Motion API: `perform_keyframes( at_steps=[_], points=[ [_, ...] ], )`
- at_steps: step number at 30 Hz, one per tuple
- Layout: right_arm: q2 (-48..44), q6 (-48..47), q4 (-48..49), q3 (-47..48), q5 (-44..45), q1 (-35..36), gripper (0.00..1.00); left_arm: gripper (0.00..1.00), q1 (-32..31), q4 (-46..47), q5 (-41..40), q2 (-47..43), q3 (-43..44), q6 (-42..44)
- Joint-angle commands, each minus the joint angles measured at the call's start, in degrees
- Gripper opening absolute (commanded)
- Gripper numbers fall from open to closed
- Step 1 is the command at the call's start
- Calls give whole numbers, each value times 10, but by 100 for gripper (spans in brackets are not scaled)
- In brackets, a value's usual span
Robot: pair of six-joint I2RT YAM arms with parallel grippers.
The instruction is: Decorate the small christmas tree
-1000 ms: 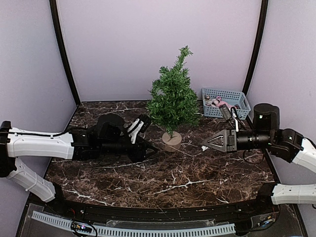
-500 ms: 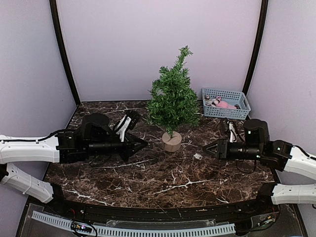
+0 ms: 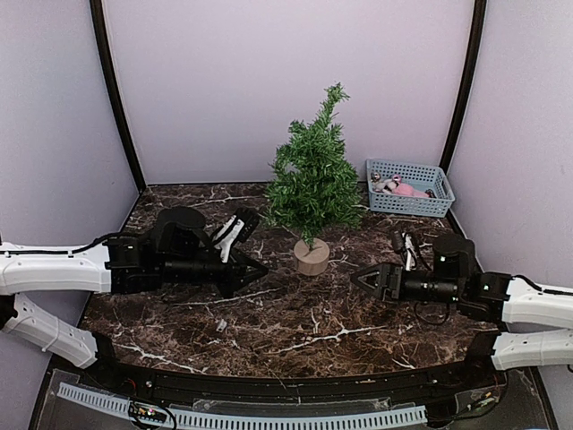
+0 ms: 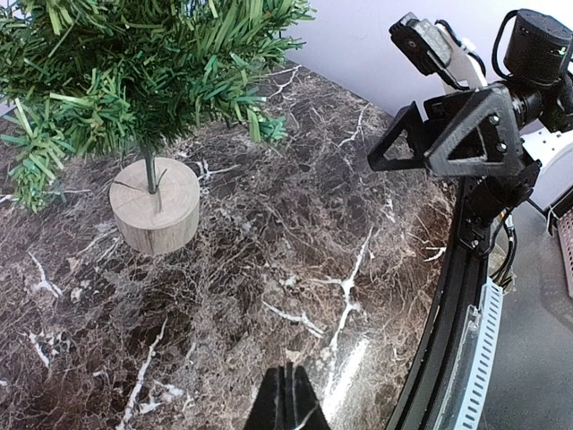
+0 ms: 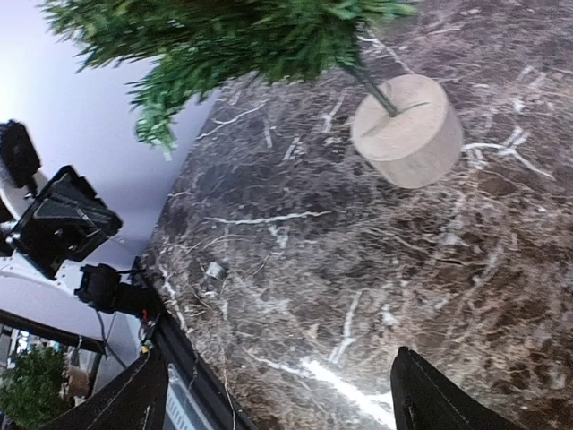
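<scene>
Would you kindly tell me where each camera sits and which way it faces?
Top external: above and behind the arms, looking down on the table and the small christmas tree; both arms show.
Left wrist: on the left arm, facing the tree's wooden base and the right gripper; the left gripper, shut, at the bottom edge.
Right wrist: on the right arm, facing the base and the left arm; its own fingers spread wide.
Shared: both wrist views show the base.

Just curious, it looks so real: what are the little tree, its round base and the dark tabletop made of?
Bushy green conical tree: likely plastic, flat glossy strip needles. Round pale disc base: seemingly bare wood, radial crack. Dark white-veined tabletop: reflective marble look, possibly printed.
</scene>
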Motion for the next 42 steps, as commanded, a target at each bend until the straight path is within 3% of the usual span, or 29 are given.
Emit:
perform_keyframes(
  at_steps=[1, 12, 20, 25, 29, 36, 42],
  points=[
    [20, -46, 85, 30, -44, 41, 89, 0, 1, -42, 0, -8, 37, 0],
    [193, -96, 185, 137, 44, 170, 87, 0, 1, -153, 5, -2, 123, -15],
    [349, -163, 197, 250, 84, 209, 81, 0, 1, -160, 20, -10, 137, -16],
    [405, -174, 235, 265, 150, 211, 66, 0, 1, -164, 18, -24, 135, -19],
    [444, -189, 260, 284, 140, 211, 56, 0, 1, -162, 24, -39, 130, -22],
    [451, -196, 246, 311, 163, 211, 3, 0, 2, -180, -6, -66, 129, -19],
    [369, -203, 135, 289, 296, 209, 0, 0, 20, -196, -61, -89, 133, -7]
  ],
)
